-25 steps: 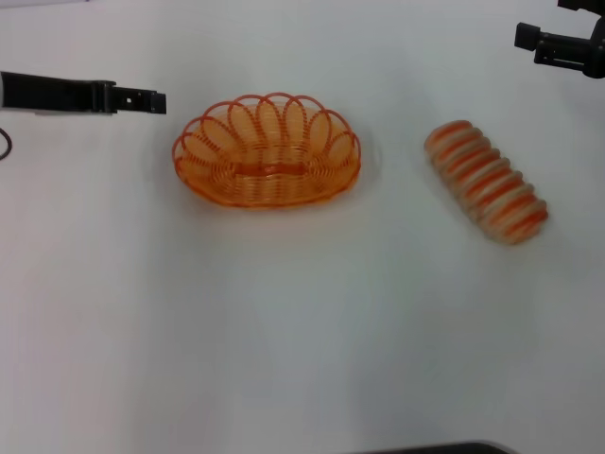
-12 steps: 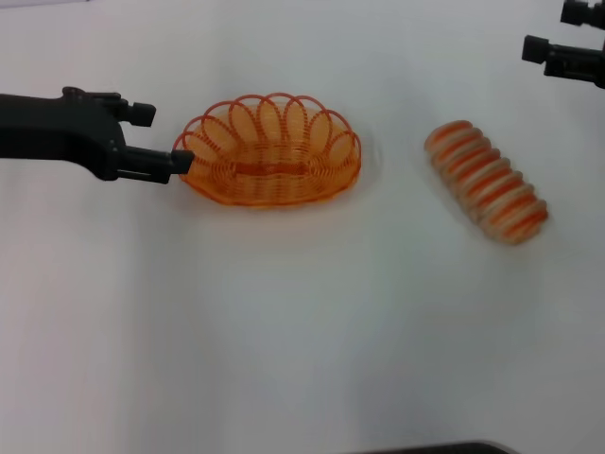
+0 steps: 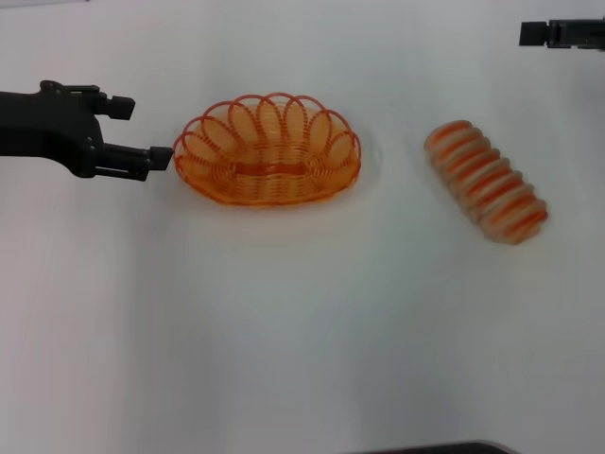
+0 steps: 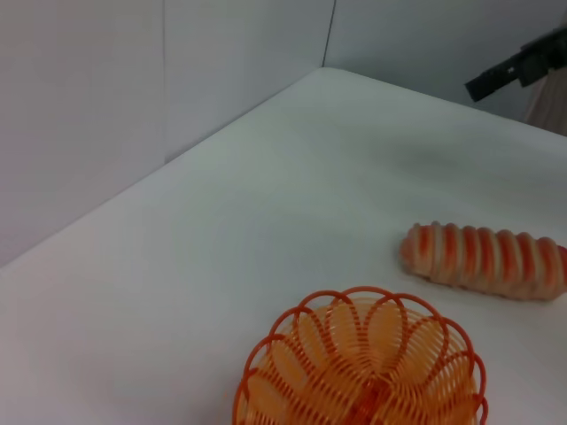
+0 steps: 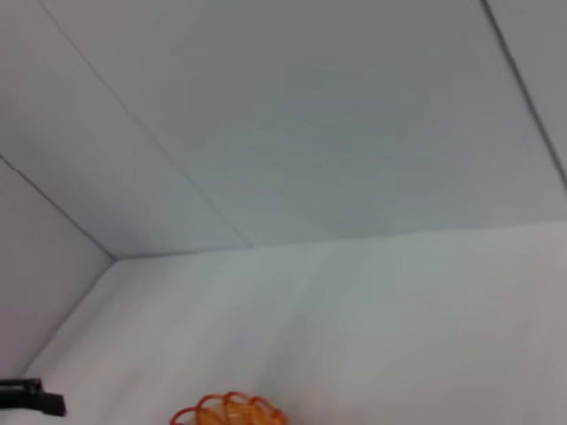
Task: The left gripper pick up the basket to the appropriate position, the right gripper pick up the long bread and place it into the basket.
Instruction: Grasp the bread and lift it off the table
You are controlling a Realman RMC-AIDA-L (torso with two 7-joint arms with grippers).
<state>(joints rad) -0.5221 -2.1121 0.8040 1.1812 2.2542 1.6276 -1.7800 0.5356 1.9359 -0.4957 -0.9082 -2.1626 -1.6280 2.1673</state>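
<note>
the white table (image 3: 284, 340) carries everything, and its bare middle and near part leave plenty of room to set the basket somewhere handier.

the basket (image 3: 267, 149) sits upright on the far left-centre of the table, its long axis running left to right, so its narrow end rim faces the left arm. it holds nothing; the woven bottom shows through the looped rim. in the left wrist view the basket (image 4: 361, 363) fills the lower part, which suggests that arm is aimed straight at it.

the long bread (image 3: 486, 181) lies on its side well apart to the right of the basket, angled so one rounded end points away and the other toward the robot. lying flat and alone, it looks easy to take across its width from above.

the left gripper (image 3: 140, 132) is level with the basket's left end, its fingers parted with a clear gap and nothing between them. the lower fingertip is just beside the rim, and i cannot tell if it touches. the open hand has risen and drawn back left from the rim, so the step in hand seems to be the retreat from the basket.

the right gripper (image 3: 544, 34) hangs at the far right corner, well away from the bread, apparently waiting; whether it is spread or closed, i cannot tell.
</note>
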